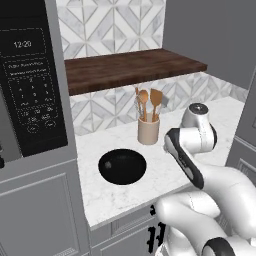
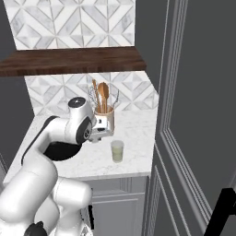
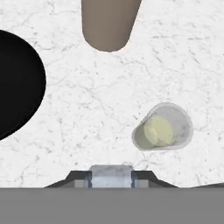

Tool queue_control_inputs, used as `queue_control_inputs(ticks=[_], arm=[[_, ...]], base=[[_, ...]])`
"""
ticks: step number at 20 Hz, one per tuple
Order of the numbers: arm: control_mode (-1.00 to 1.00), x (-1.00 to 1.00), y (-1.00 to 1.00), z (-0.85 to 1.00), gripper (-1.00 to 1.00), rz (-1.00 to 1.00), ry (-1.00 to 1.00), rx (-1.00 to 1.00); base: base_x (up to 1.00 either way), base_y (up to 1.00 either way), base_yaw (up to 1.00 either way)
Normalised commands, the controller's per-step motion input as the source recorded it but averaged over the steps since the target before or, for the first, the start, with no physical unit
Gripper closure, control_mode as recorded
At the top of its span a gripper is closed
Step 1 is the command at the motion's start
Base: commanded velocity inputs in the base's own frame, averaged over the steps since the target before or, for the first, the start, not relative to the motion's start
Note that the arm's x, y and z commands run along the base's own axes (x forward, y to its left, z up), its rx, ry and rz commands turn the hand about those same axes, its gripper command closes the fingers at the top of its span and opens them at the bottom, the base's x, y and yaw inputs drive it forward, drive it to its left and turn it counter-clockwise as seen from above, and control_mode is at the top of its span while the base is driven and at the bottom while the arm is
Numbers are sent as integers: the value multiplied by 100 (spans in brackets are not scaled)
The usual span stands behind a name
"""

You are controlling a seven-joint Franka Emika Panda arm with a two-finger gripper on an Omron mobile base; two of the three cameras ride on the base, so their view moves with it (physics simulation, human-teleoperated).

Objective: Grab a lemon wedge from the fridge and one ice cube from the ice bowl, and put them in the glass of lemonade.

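The gripper (image 3: pixel 110 178) points straight down at the white marble counter (image 3: pixel 87 109), its two dark finger tips part-way closed on a small pale, translucent block, the ice cube (image 3: pixel 110 172), which sits squarely between them. In the hand view the glass of lemonade (image 3: pixel 162 127) stands on the counter at about 2 o'clock from the tips, near but not under them, its pale yellow-green liquid visible through the open mouth. Whether anything floats in it cannot be told. At 12 o'clock is the base of the beige crock (image 3: pixel 109 24), and at 10 o'clock the curved edge of a black bowl (image 3: pixel 17 83). In the right base view the hand hangs just in front of the crock (image 2: pixel 107 120) of wooden utensils, with the glass (image 2: pixel 117 150) at 5 o'clock from it. The dark grey fridge (image 2: pixel 198 115) door fills the 3 o'clock side. In the left base view the bowl (image 1: pixel 122 166) lies at 7 o'clock from the crock (image 1: pixel 148 131).
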Motion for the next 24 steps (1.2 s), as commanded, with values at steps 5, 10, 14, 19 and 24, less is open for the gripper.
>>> queue_control_inputs(ticks=[5, 10, 14, 19, 24], arm=[[-100, 2, -79, 0, 100, -16, 11, -11], [-100, 3, -50, 0, 100, -10, 5, -11], [-100, 30, -4, -5, 100, 0, 0, -11], [-100, 31, 0, -19, 100, 0, 0, -5], [-100, 25, 0, -26, 100, 0, 0, -2]], base=[[0, 0, 0], [0, 0, 0], [0, 0, 0], [0, 0, 0], [0, 0, 0]])
